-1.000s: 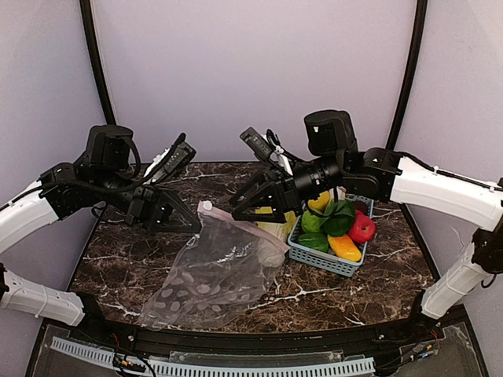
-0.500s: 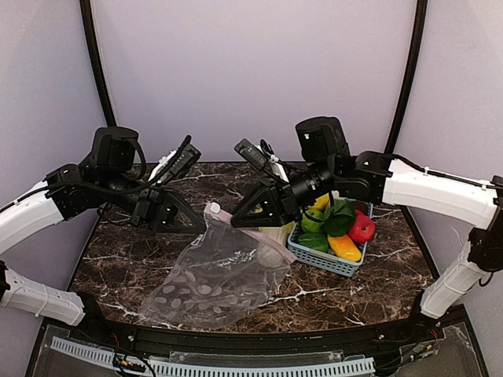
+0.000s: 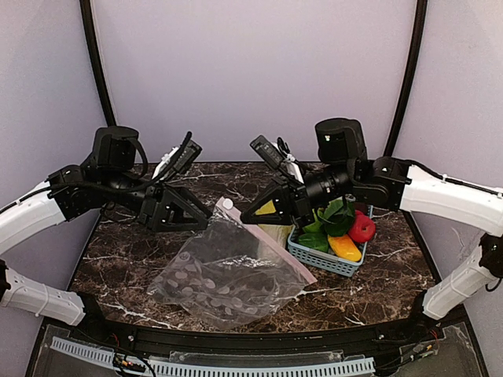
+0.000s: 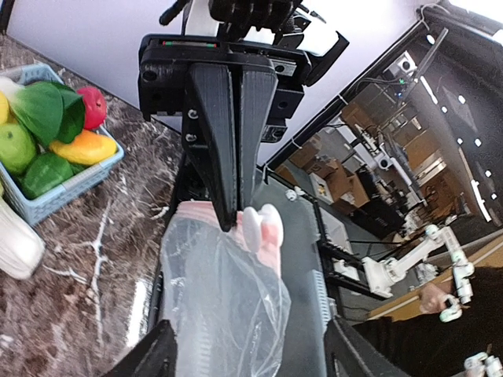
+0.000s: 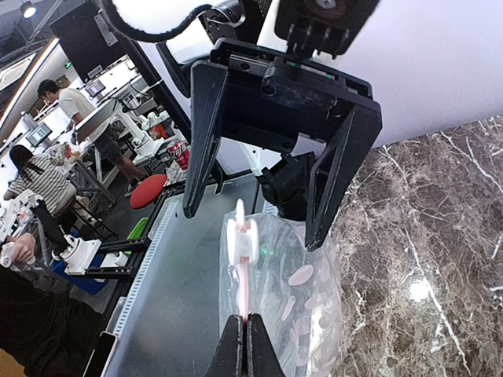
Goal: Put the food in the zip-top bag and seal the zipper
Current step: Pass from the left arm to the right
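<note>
The right end effector [image 5: 245,334] was pressed together on the zipper [image 5: 244,289] of the zip-top bag [image 3: 228,271] and held this edge up, while the bag's lower part lay on the counter [image 3: 118,251]. The left end effector [image 3: 198,221] had its fingers wide apart near the same edge. The food [image 3: 361,228] sat in a blue basket [image 3: 318,258] to the right of the bag.

Found left claw [image 5: 250,228] spread wide, right claw [image 4: 233,220] pinched tight. Noted both arms raised, reaching inward, tips nearly meeting.
</note>
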Controlling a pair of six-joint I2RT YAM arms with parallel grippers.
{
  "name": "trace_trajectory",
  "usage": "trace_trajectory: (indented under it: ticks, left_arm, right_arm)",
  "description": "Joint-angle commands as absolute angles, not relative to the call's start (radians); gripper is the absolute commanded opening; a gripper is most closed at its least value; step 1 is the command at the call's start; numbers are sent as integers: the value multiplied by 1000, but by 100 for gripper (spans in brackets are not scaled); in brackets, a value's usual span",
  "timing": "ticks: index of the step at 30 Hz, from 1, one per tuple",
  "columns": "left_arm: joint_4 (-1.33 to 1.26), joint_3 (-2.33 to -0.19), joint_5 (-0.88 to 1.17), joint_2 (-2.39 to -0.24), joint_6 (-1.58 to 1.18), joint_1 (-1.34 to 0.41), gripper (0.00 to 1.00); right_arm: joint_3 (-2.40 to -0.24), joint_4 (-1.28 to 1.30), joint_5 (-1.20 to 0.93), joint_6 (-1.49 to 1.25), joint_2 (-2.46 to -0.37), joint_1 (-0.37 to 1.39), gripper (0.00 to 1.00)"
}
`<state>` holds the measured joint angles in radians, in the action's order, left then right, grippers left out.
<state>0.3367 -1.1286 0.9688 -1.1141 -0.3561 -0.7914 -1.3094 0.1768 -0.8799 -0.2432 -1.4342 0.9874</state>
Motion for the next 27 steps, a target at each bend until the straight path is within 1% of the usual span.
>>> trace_trajectory:
  ticks: [1,4,6,11,13,15,16,17,18,22,23,25,27]
  left_arm:
    - [311,-1122,904,-1114,-346,-798,72]
    - [306,-1140,873,-1124,-342,-798,78]
    - [301,-1150,858,-1130,-339,-798,81]
    - [296,-1160,815,-1143,-331,-799,81]
    - [291,-1160,808,-1146,-332,-798,77]
    - [285,-1162,809,-1147,-335,-798,65]
    - [282,-1162,812,-1145,-335,-798,57]
    - [281,-1163,813,-1145,-336,-799,55]
    - [279,-1163,815,-1144,-336,-799,54]
    - [266,-1155,815,-1145,-347,-799,56]
    - [263,-1150,814,-1145,-352,-798,58]
    - [246,-1140,814,-1140,-367,-799,59]
    - [230,-1128,813,-1136,-375,-798,57]
  right_arm:
    - [-1283,127,-809,-266,-1399,986,0]
    - [-1278,129,-772,-271,-1392,988,0]
    - [-1278,135,-751,-271,-1392,988,0]
    - [-1283,141,-744,-277,-1405,988,0]
    - [-1286,144,-742,-281,-1411,988,0]
    - [-1293,151,-741,-282,-1418,988,0]
    - [-1298,156,-742,-281,-1423,990,0]
    - [-1302,159,-741,-280,-1426,990,0]
    - [-1304,162,-738,-279,-1428,991,0]
    - [-1311,166,-736,-278,-1436,998,0]
    - [-1313,169,-738,-278,-1439,999,0]
    - [-1319,176,-742,-277,-1444,1001,0]
    - [-1323,182,-741,-277,-1446,1004,0]
